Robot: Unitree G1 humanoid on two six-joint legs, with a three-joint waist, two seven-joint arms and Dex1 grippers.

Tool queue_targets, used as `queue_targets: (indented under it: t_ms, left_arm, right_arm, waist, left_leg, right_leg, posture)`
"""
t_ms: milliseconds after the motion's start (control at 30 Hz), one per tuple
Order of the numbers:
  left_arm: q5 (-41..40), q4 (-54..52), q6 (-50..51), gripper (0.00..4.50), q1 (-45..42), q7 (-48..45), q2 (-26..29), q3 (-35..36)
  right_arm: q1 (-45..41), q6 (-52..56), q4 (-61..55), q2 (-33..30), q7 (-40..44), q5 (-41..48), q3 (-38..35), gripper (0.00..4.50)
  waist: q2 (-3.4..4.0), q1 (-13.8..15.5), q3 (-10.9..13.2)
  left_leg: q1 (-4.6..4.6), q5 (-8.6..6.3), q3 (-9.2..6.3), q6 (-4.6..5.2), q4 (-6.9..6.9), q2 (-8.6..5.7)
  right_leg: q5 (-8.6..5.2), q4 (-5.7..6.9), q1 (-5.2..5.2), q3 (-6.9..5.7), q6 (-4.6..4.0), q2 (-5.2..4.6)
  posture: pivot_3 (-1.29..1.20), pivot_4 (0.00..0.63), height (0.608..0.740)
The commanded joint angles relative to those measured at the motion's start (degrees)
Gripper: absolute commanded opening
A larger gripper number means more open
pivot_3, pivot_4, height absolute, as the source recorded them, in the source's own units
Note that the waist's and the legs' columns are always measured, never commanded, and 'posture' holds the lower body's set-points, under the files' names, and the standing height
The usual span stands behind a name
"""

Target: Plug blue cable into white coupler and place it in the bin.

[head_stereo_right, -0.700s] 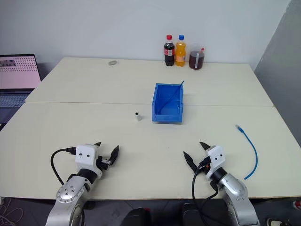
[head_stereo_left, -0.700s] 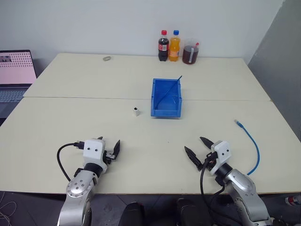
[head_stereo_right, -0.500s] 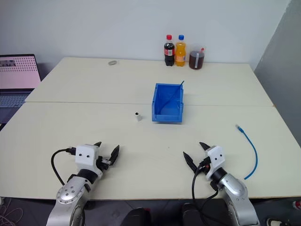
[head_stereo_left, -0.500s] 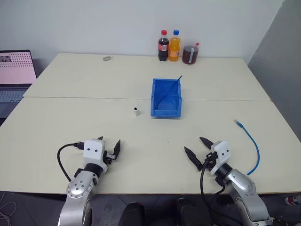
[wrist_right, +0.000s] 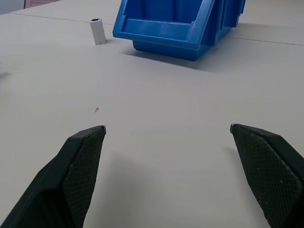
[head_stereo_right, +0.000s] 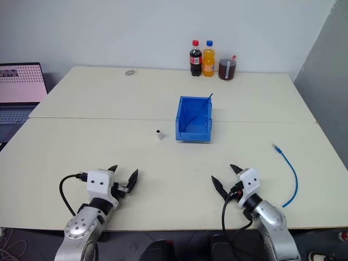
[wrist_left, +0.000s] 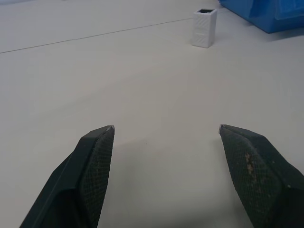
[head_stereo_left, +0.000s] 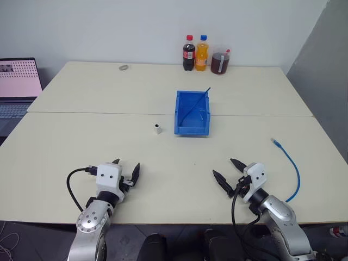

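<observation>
Jaws of both grippers released; blue bin with thin dark strand inside.

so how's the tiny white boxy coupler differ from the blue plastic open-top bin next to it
The white coupler is tiny and boxy; the blue bin is far larger and rectangular. The coupler is white with a small dark opening on top; the bin is blue, with a thin dark strand across it. Both stand upright on the table, apart, untouched.
</observation>
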Motion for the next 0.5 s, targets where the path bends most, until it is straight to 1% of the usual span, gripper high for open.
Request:
queue_targets:
  t_ms: [33, 100, 167, 267, 300, 333, 400, 433, 500]
  left_arm:
    - [-0.2, -0.9, -2.0, 3.71, 0.3, -0.6, 0.4, 0.5]
    - [-0.5, -0.8, -2.3, 3.71, 0.4, -1.1, 0.5, 0.6]
    - [-4.1, -1.4, -2.6, 3.71, 1.1, -4.4, 0.8, 1.1]
    - [-7.2, -2.1, -2.5, 4.18, 1.8, -7.9, 1.6, 1.6]
    - [-8.0, -2.2, -2.4, 4.40, 2.0, -9.0, 2.0, 1.6]
    - [-8.7, -2.3, -2.4, 4.47, 2.0, -10.2, 2.6, 1.4]
    - [-10.0, -4.1, -1.6, 4.47, 1.1, -13.1, 4.4, 0.2]
    - [-10.4, -4.7, -1.1, 4.47, 0.7, -14.1, 5.1, -0.3]
    - [-10.0, -6.0, 0.1, 4.47, -2.3, -18.1, 8.3, -3.2]
  right_arm:
    - [-0.7, -0.2, -1.2, -0.3, 0.4, 0.5, 0.0, 4.47]
    - [-0.8, -0.3, -1.2, -0.2, 0.3, 0.4, 0.0, 4.47]
    - [-0.6, -0.3, -1.4, -0.1, 0.2, 0.3, 0.0, 4.47]
    - [-0.2, -0.5, -1.8, -0.3, 0.1, 0.3, -0.3, 4.50]
    - [-0.1, -0.6, -2.0, -0.4, 0.0, 0.2, -0.4, 4.50]
    - [0.1, -0.7, -2.4, -0.4, -0.3, 0.3, -0.8, 4.50]
    - [0.6, -0.5, -4.9, -0.7, -1.0, 1.4, -2.6, 4.50]
    - [0.8, -0.4, -5.9, -0.8, -1.2, 1.7, -3.2, 4.50]
    - [1.5, 1.4, -9.0, -1.8, -2.6, 3.3, -7.0, 4.50]
  waist:
    - [0.00, 0.0, 0.0]
    - [0.00, 0.0, 0.0]
    - [0.00, 0.0, 0.0]
    - [0.01, 0.0, 0.0]
    - [0.00, 0.0, 0.0]
    - [0.00, 0.0, 0.0]
    - [0.01, 0.0, 0.0]
    - [0.02, 0.0, 0.0]
    - [0.04, 0.1, 0.1]
  left_leg:
    - [0.00, 0.00, 0.00, 0.00, 0.00, 0.00]
    - [0.00, 0.00, 0.00, 0.00, 0.00, 0.00]
    - [0.00, 0.00, 0.00, 0.00, 0.00, 0.00]
    - [0.00, 0.00, 0.01, 0.00, 0.00, 0.01]
    - [0.00, 0.00, 0.01, 0.00, 0.00, 0.01]
    - [0.00, 0.00, 0.00, 0.00, 0.00, 0.01]
    - [0.00, 0.00, 0.00, 0.00, 0.00, 0.00]
    - [0.00, 0.00, 0.01, 0.00, 0.00, 0.00]
    - [-0.03, 0.00, 0.00, 0.00, 0.00, 0.00]
  right_leg:
    - [0.00, 0.00, 0.00, 0.00, 0.00, 0.00]
    - [0.00, 0.00, 0.00, 0.00, 0.00, 0.00]
    - [0.00, 0.00, 0.00, 0.00, 0.00, 0.00]
    - [-0.01, 0.00, -0.01, 0.01, -0.01, 0.00]
    - [-0.01, 0.00, -0.01, 0.00, -0.02, 0.00]
    - [-0.02, 0.00, -0.01, 0.00, -0.03, 0.00]
    - [-0.04, 0.00, -0.02, -0.01, -0.07, 0.00]
    - [-0.16, 0.00, -0.01, 0.00, -0.28, 0.00]
    - [-0.18, 0.00, -0.03, -0.01, -0.31, 0.00]
  posture:
    - [0.00, 0.150, 0.740]
    - [0.00, 0.150, 0.740]
    - [0.00, 0.150, 0.740]
    - [0.00, 0.150, 0.740]
    - [0.00, 0.150, 0.740]
    - [0.00, 0.150, 0.740]
    - [0.00, 0.150, 0.740]
    - [0.00, 0.150, 0.740]
    - [0.00, 0.150, 0.740]
